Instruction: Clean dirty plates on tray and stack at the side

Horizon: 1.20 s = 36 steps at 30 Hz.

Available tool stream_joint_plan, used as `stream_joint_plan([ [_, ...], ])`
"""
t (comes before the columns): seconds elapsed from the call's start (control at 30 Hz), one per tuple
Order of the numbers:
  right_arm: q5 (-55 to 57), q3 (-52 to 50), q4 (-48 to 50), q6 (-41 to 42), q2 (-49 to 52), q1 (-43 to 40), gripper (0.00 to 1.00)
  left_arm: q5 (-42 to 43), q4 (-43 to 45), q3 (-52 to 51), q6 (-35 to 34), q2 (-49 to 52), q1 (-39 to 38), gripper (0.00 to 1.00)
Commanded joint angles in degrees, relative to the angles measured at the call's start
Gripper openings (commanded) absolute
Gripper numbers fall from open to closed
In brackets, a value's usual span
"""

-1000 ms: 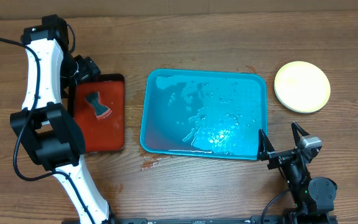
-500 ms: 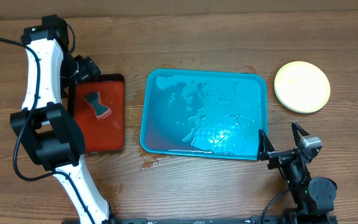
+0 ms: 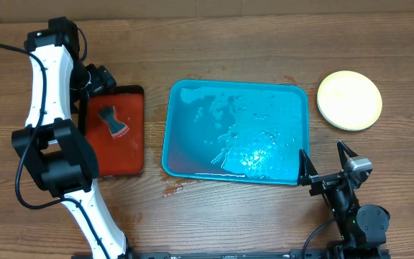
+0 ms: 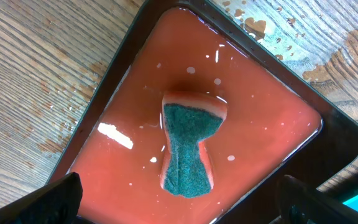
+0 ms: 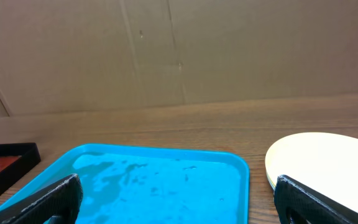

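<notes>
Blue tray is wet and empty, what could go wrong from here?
Water pools in the blue tray, and the open right tool sits at its near corner; a bump could slosh it out. A puddle already on the table by the tray's front edge could spread. The stacked plates lie near that tool; a swing might knock them.

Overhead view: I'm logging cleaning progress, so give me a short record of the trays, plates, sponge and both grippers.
blue tray: wet, no plates on it
plates: stacked to the right of the blue tray, yellow-green one on top, count unclear
sponge: lying in the red tray
left gripper: above the sponge, fingers open, empty
right gripper: by the blue tray's near right corner, fingers open, empty
</notes>
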Motion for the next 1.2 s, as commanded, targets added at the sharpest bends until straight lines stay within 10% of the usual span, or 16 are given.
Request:
stream_joint_plan([
  [0.0,0.61,-0.59,0.20,-0.35,-0.63,0.26,1.00,0.02,-0.04,0.52,1.31,-0.44,-0.20,1.00],
  [0.43,0.61,-0.59,0.20,-0.35,-0.63,0.26,1.00,-2.78,7.74,-6.45,4.63,-22.45,-4.28,1.00],
  [0.8,0.59,-0.59,0.20,-0.35,-0.63,0.26,1.00,-1.20,35.30,-50.71,18.21,-57.20,-13.68,1.00],
  [1.17,0.61,-0.59,0.20,-0.35,-0.63,0.26,1.00,-2.34,37.33,-80.13,18.71,-96.02,-15.02,1.00],
])
